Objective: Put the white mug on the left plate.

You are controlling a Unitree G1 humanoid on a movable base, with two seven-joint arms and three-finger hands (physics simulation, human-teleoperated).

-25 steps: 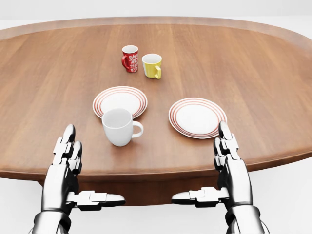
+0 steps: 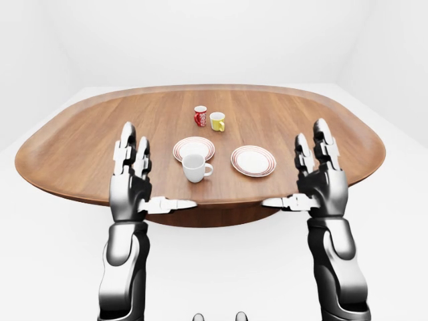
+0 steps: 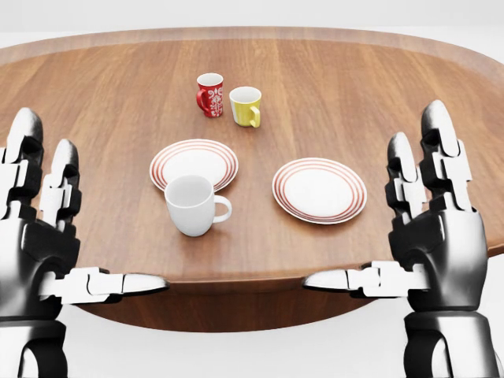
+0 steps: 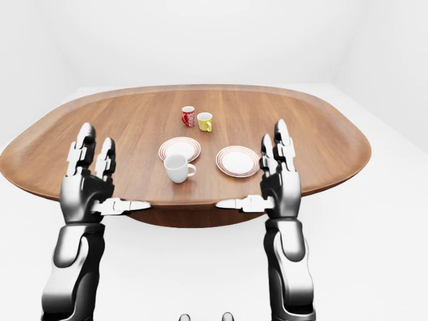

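White mug [image 3: 190,205], red-ringed white plates [image 3: 194,163] [image 3: 320,190], white-patterned red mug [image 3: 209,94] and yellow mug [image 3: 246,105] are showing against brown wooden table [image 3: 378,94].

Bystanders on your table [image 3: 94,102]: 2 mugs, 1 plate.
You have a red mug [image 3: 209,94] just left of a yellow mug [image 3: 246,105], far side; the right plate [image 3: 320,190] sits nearer.

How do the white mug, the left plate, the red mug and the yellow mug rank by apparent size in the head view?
1. Left plate, widest.
2. White mug, though it sits nearer the camera, which enlarges it.
3. Yellow mug and red mug: they look alike, so no ranking.
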